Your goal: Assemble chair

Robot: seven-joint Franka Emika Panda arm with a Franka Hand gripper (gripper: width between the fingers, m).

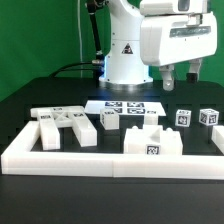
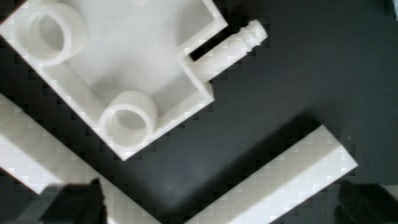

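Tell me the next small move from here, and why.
Probably lower the gripper toward the flat white plastic slab with two round sockets. The gripper hangs high above the black table, jaws apart and empty, while the white plastic chair parts lie loose and unjoined. The wrist view has that slab in frame, so a short descent seems a sensible start to a grasp.

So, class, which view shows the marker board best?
The exterior view: the marker board lies flat, its tags plain to see. The wrist view shows none of it, only a white slab and long white bars.
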